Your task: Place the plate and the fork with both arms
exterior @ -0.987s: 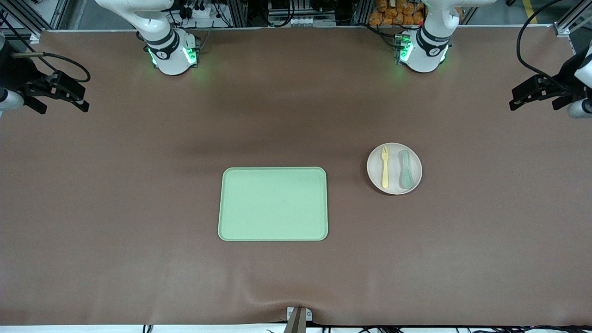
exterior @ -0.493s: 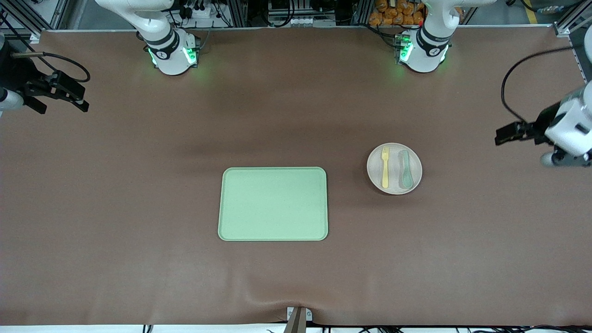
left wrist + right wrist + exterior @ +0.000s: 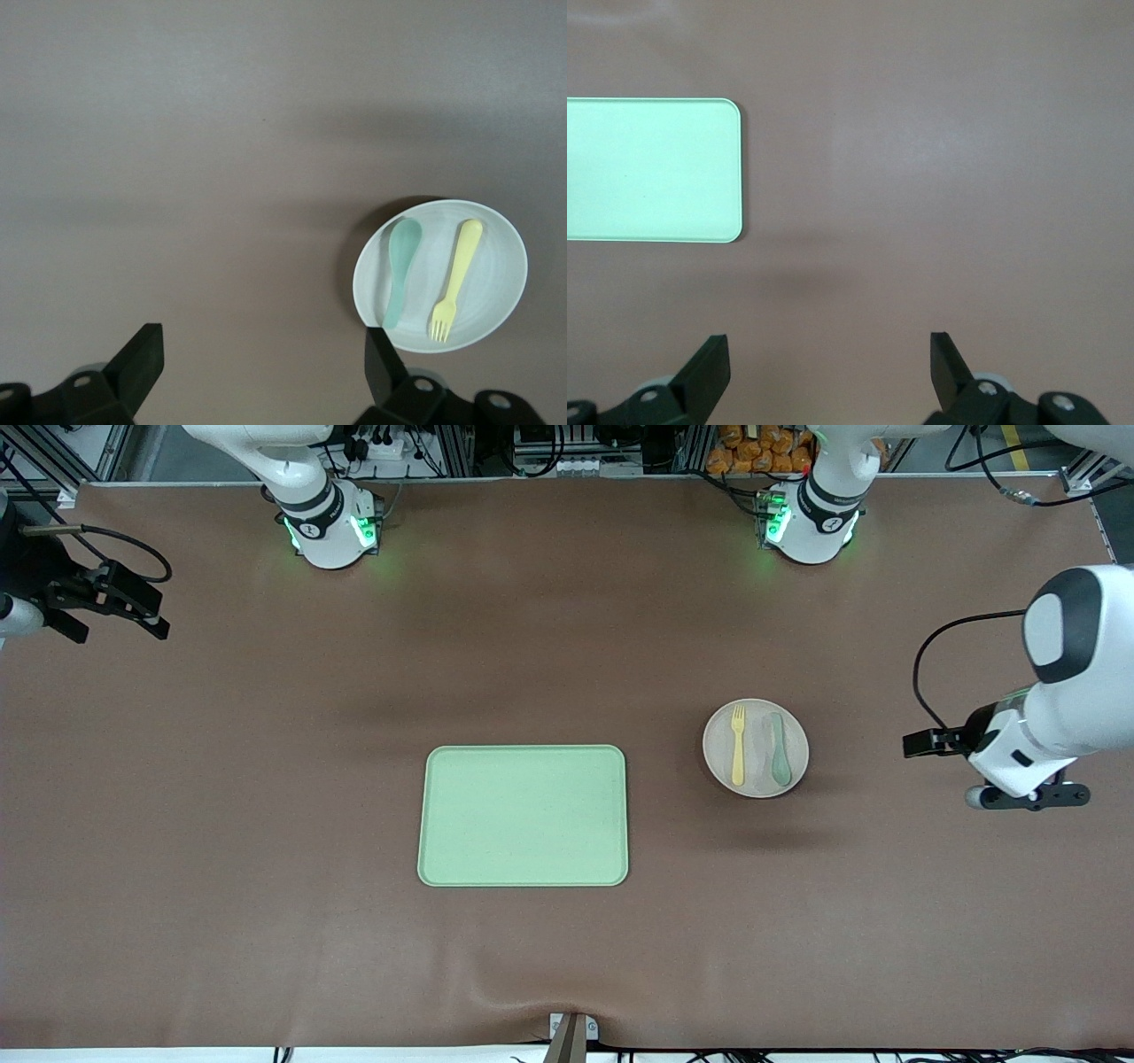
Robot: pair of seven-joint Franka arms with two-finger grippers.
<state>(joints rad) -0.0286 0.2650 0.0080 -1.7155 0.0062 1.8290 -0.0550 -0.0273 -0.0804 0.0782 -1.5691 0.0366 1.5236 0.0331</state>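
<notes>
Both my grippers are hanging wide open, holding nothing.

My left gripper [image 3: 261, 372] is hovering over bare table [image 3: 567, 646] toward the left arm's end, just beside the plate [image 3: 796, 735]. The fork [image 3: 737, 744] is lying on that plate next to a teal spoon [image 3: 778, 748]. The plate is sitting beside the green tray [image 3: 523, 815]. My right gripper [image 3: 111, 607] is waiting over the right arm's end, well apart from the tray.

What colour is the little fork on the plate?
Pale yellow. The fork lies beside a teal-green spoon on the plate; the left wrist view shows it best.
</notes>
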